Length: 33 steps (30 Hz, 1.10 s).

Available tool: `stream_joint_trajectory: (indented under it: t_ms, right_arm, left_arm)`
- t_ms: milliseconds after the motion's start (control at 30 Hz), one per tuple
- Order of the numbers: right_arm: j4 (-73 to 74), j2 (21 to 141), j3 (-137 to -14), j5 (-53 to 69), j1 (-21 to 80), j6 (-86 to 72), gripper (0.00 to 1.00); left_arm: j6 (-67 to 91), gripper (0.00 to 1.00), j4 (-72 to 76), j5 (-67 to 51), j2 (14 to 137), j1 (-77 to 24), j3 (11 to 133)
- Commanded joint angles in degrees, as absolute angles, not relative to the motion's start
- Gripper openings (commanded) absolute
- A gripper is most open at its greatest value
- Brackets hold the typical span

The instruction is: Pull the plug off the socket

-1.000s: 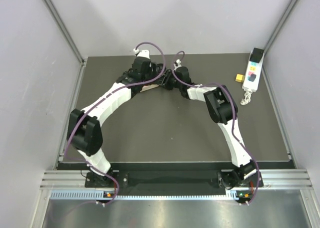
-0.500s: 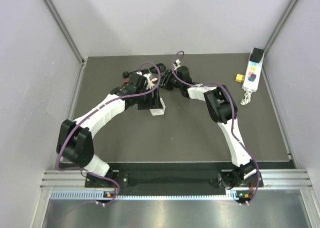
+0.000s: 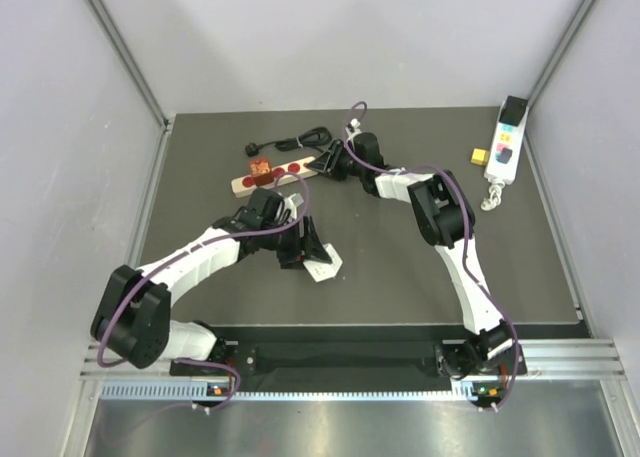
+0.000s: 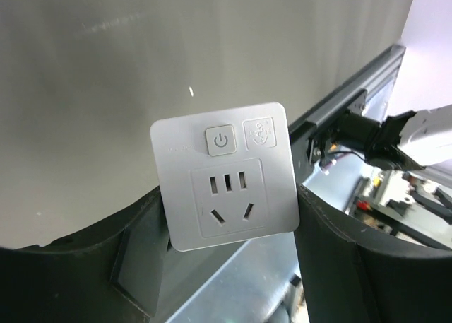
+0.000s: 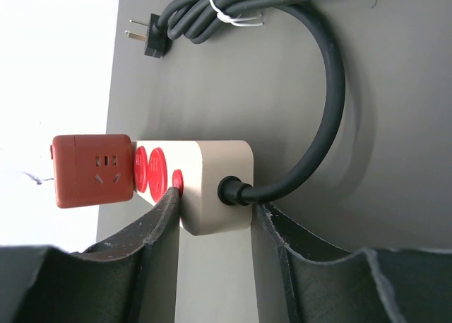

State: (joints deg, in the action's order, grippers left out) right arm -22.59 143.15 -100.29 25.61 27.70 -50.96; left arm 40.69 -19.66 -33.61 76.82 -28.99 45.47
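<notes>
Meanwhile left gripper clasps white plug, right gripper clamps power strip.

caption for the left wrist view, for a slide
White plug clamped in the left gripper, its power button facing the camera

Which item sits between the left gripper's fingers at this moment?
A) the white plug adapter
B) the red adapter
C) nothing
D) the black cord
A: the left wrist view shows the white plug adapter clamped in the left gripper, while the red adapter sits on the power strip.
</notes>
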Motion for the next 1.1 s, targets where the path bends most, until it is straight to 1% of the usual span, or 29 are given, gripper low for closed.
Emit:
stream_joint_trajectory:
  t_ms: [0, 133, 300, 467, 567, 633, 700, 733, 800, 833, 933, 1033, 1067]
  right_arm:
    - [-18.63, 142.91, -101.51, 25.05, 28.56, -43.86, 0.30]
    - [-18.63, 143.09, -101.51, 25.31, 28.48, -43.86, 0.29]
    - [-18.63, 143.35, -101.51, 25.58, 28.48, -43.86, 0.30]
    - [-18.63, 143.17, -101.60, 25.75, 28.48, -43.77, 0.29]
    - [-18.63, 143.26, -101.69, 25.84, 28.48, -43.77, 0.30]
    - [-18.63, 143.35, -101.78, 25.93, 28.48, -43.94, 0.29]
    - [-18.81, 143.52, -101.95, 26.02, 28.56, -43.86, 0.29]
    - [-18.72, 143.61, -102.04, 26.10, 28.56, -43.86, 0.29]
    - [-18.72, 143.61, -102.13, 26.28, 28.56, -43.94, 0.29]
    - [-18.72, 143.70, -102.22, 26.37, 28.56, -43.95, 0.29]
    - [-18.63, 143.79, -102.39, 26.46, 28.65, -43.77, 0.30]
    - [-18.37, 143.79, -102.57, 26.46, 28.56, -43.68, 0.30]
    - [-18.28, 143.79, -102.57, 26.46, 28.56, -43.68, 0.30]
  left_arm:
    - [43.15, 0.00, -14.58, -38.93, 77.78, -29.53, 45.44]
    - [42.72, 0.00, -14.33, -42.18, 81.81, -29.79, 45.70]
    - [40.96, 0.00, -14.68, -41.84, 85.95, -29.79, 46.93]
    - [38.86, 0.00, -17.82, -42.72, 91.14, -29.79, 50.88]
    - [36.40, 0.07, -22.30, -41.49, 92.81, -29.88, 53.78]
    - [35.69, 0.16, -23.99, -40.00, 93.77, -29.88, 55.45]
    - [35.51, 0.30, -25.48, -37.80, 94.04, -29.79, 55.98]
    - [35.33, 0.40, -25.58, -37.79, 94.04, -29.79, 56.25]
    - [34.90, 0.48, -26.89, -37.79, 94.83, -29.88, 56.77]
    - [34.63, 0.55, -27.50, -37.79, 94.92, -29.88, 57.39]
    - [34.02, 0.60, -28.56, -37.27, 95.01, -29.80, 58.88]
    - [33.66, 0.70, -29.62, -36.39, 95.36, -29.88, 60.72]
    - [33.58, 0.71, -29.88, -36.21, 95.36, -29.88, 61.08]
